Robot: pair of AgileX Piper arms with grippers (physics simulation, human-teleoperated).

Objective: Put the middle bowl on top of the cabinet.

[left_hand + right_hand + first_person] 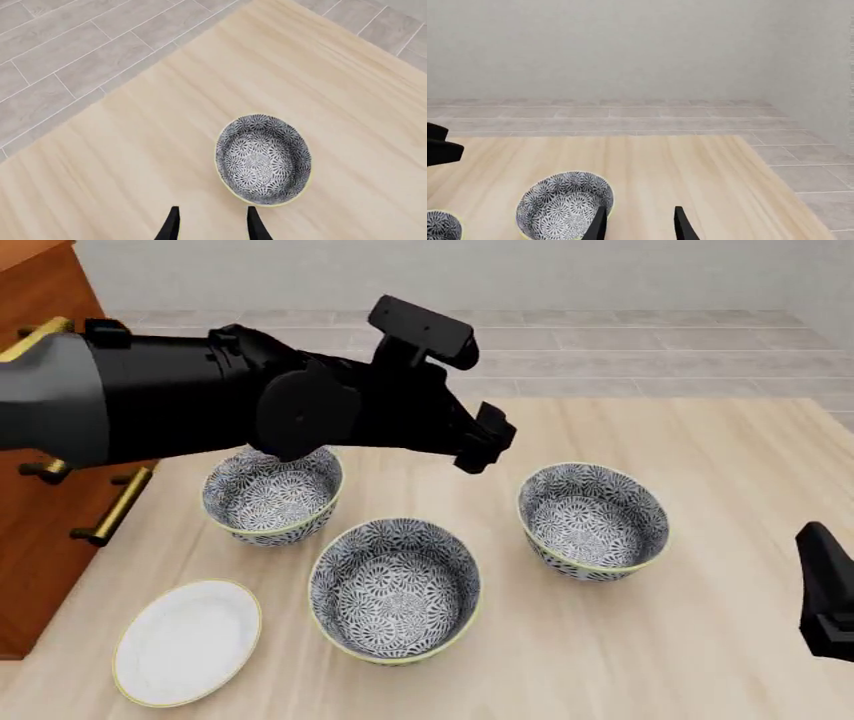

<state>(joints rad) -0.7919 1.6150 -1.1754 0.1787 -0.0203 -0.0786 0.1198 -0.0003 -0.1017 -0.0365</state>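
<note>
Three alike blue-and-white bowls stand on the table. The middle bowl [395,588] is the nearest one, between the left bowl [271,495] and the right bowl [593,518]. At the left edge stands the reddish-brown cabinet [47,510]. My left gripper [483,447] hovers above the table behind the bowls, holding nothing. The left wrist view shows it open [212,214], a single bowl [263,159] just beyond its fingertips. My right gripper [827,592] sits low at the right edge. In its wrist view it is open [639,214] and empty, beside a bowl [565,204].
A flat white plate [187,642] with a yellow rim lies at the front left, near the cabinet. The left arm [200,395] stretches over the left bowl's far side. Grey tiled floor [641,350] lies past the table's far edge.
</note>
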